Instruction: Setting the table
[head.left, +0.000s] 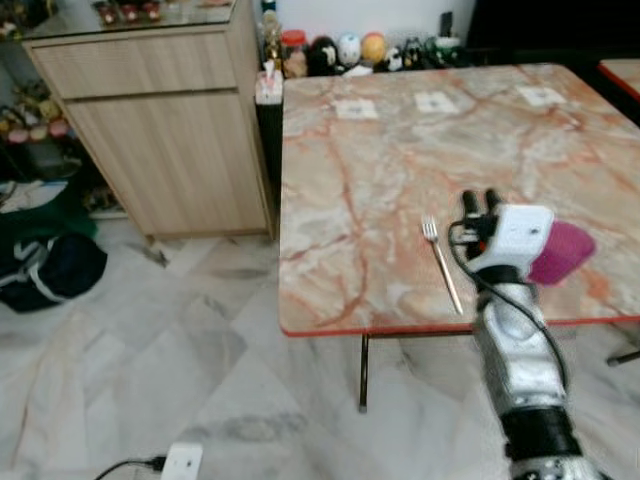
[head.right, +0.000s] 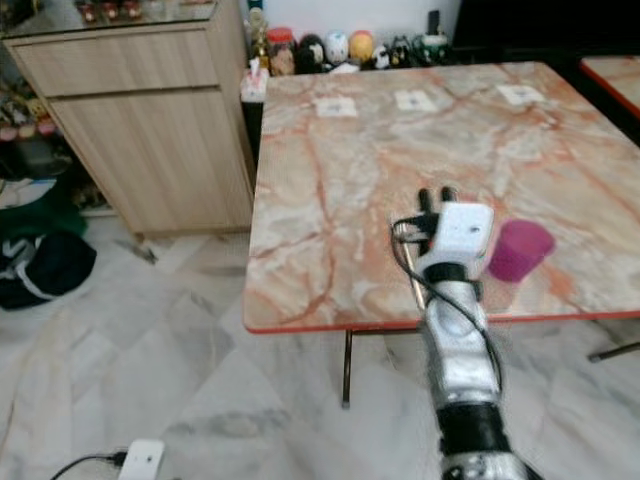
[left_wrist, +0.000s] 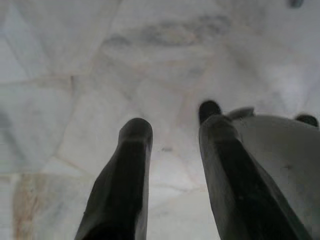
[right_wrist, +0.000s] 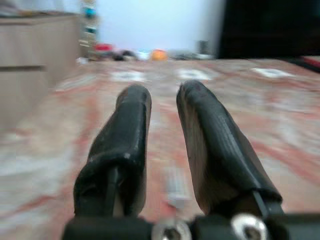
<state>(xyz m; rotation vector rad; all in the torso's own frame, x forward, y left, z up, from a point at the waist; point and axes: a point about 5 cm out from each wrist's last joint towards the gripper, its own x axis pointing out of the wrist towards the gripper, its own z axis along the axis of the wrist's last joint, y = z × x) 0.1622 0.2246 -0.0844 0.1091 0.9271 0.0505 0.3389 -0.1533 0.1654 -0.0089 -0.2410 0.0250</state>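
Furthest left stands the wooden cabinet (head.left: 165, 130), pale laminate with flat drawer fronts, and below it a dark bag (head.left: 45, 270) slumped on the glossy marble floor (head.left: 150, 370). My left gripper (left_wrist: 172, 150) hangs idle over that floor, its two black fingers parted with nothing between them.

Next comes the table (head.left: 380, 170), a square slab in pink and cream marble pattern with a thin red edge; it looks slick and hard. The fork (head.left: 441, 264) lies flat on it near the front edge, slim bright metal, tines pointing away from me.

My right gripper (head.left: 480, 203) hovers just beside the fork and over the tabletop, rubbery ribbed fingers a little apart and empty. Just right of my wrist stands the magenta cup (head.right: 518, 249), smooth plastic, which is upright with its mouth facing up.

The risks, as I judge them: the fork is thin and lies flush on a slippery top, so a careless pinch could skate it toward the near edge and off. My wrist housing sits close to the cup, so a sideways sweep could knock it over. The cable looping off my wrist could also snag the fork handle.
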